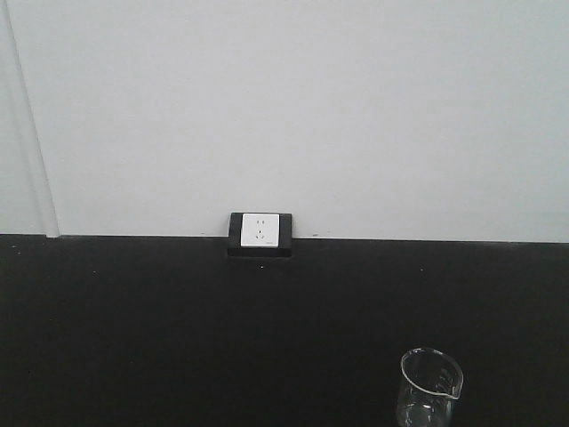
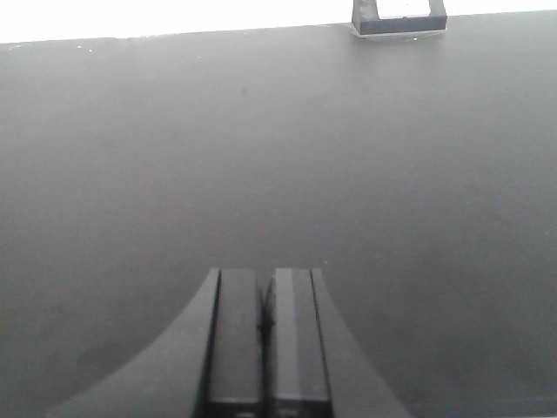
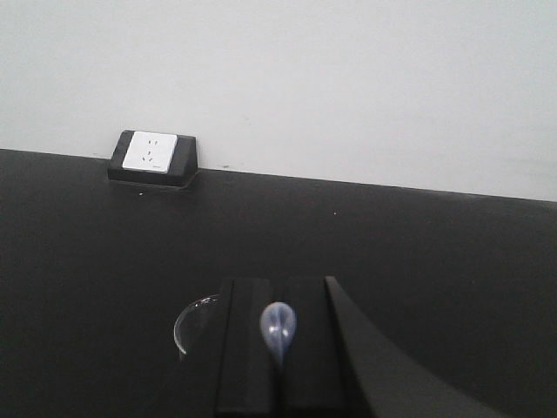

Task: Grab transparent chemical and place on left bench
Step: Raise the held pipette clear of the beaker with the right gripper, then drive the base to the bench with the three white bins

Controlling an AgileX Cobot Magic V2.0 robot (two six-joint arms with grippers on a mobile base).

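The transparent chemical (image 1: 430,387) is a clear glass beaker with a pour spout, low at the right of the front view over the black worktop. In the right wrist view my right gripper (image 3: 278,284) is shut on its pale pipette bulb (image 3: 278,325), which bulges up between the two black fingers. An arc of the beaker's rim (image 3: 185,324) shows just left of the fingers. My left gripper (image 2: 265,275) is shut with nothing in it, hovering over bare black surface. Neither gripper shows in the front view. The left bench is out of view.
A black worktop (image 1: 178,329) runs along a plain white wall (image 1: 311,107). A white wall socket in a black housing (image 1: 260,233) sits where they meet, seen too in the right wrist view (image 3: 150,157) and the left wrist view (image 2: 399,16).
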